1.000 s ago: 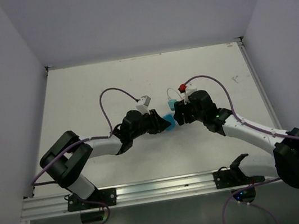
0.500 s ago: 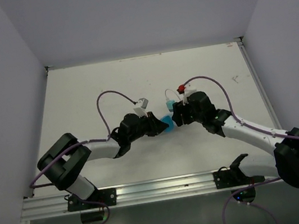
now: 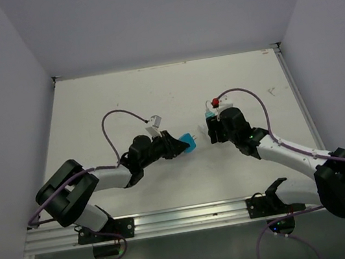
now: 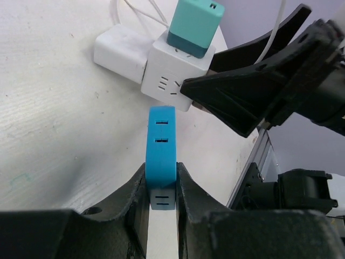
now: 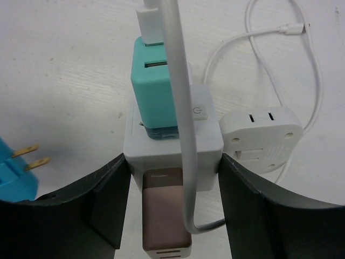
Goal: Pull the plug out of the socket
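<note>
Our left gripper (image 4: pixel 161 175) is clenched on the blue plug (image 4: pixel 161 135), held just clear of the socket (image 5: pixel 204 127). Our right gripper (image 5: pixel 171 167) grasps that white cube by both sides, mid-table (image 3: pixel 121 98), a teal plug (image 5: pixel 156 102) seated in it.

Blue plug out of socket, L arm drawn back.

A sec ago the blue plug (image 3: pixel 189 142) sat right up against the socket (image 5: pixel 207 121) btwn the two pincers. Now it's clear of it, w/ a strip of bare worktop (image 3: pixel 201 143) in the gap, and its two prongs (image 5: pixel 29 154) are out in the open. The left pincer (image 3: pixel 180 145) has closed tighter on the plug and swung back to the left w/ it, elbow and forearm following. The purple cable (image 3: pixel 114 115) loop over that arm has shifted left too. The right pincer (image 3: pixel 215 129) w/ the socket has edged a little to the right, away from the plug.
</note>
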You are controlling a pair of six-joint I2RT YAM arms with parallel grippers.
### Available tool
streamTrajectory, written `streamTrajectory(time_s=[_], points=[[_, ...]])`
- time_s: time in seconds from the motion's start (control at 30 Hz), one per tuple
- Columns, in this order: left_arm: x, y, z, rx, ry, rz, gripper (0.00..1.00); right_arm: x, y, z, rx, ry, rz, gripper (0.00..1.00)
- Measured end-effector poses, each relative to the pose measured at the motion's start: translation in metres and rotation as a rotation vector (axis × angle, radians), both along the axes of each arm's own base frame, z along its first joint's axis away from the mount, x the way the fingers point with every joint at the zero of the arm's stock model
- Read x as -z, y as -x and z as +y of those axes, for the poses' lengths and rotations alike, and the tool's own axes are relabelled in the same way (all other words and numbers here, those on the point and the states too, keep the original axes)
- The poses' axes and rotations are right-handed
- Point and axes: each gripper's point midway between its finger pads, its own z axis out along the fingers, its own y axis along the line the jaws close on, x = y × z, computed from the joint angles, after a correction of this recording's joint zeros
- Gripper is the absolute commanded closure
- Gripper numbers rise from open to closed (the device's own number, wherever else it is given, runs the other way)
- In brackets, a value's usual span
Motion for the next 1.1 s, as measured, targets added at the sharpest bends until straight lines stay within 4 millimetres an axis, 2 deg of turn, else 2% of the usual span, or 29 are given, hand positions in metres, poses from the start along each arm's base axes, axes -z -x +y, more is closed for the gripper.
streamTrajectory(time_s=[0.1,0.23,0.3,0.37,0.5,0.77,0.87,0.93,1.1], points=[[-0.011,-0.003,0.002,-0.007,0.020,-0.017,1.00,0.005,0.000,-0.010,0.031,0.034,0.000,1.00],[-0.020,-0.004,0.010,-0.023,0.035,-0.035,1.00,0.006,0.000,-0.011,0.028,0.041,0.002,1.00],[-0.019,-0.008,0.021,-0.051,0.036,-0.034,1.00,0.006,0.000,-0.010,0.025,0.042,0.001,1.00],[-0.014,-0.016,0.040,-0.104,0.026,-0.020,1.00,0.005,0.001,-0.010,0.022,0.040,-0.001,1.00],[0.000,-0.038,0.084,-0.246,-0.016,0.018,1.00,0.004,0.003,-0.010,0.011,0.036,-0.004,1.00],[0.012,-0.089,0.165,-0.507,-0.056,0.070,1.00,0.008,0.007,-0.007,-0.017,0.037,0.007,1.00],[0.017,-0.111,0.186,-0.567,-0.058,0.097,0.98,0.008,0.008,-0.005,-0.034,0.029,0.012,1.00],[0.023,-0.127,0.198,-0.591,-0.053,0.120,0.93,0.008,0.009,-0.003,-0.042,0.024,0.014,1.00],[0.051,-0.166,0.216,-0.607,-0.022,0.207,0.83,0.008,0.011,-0.001,-0.057,0.015,0.018,1.00]])
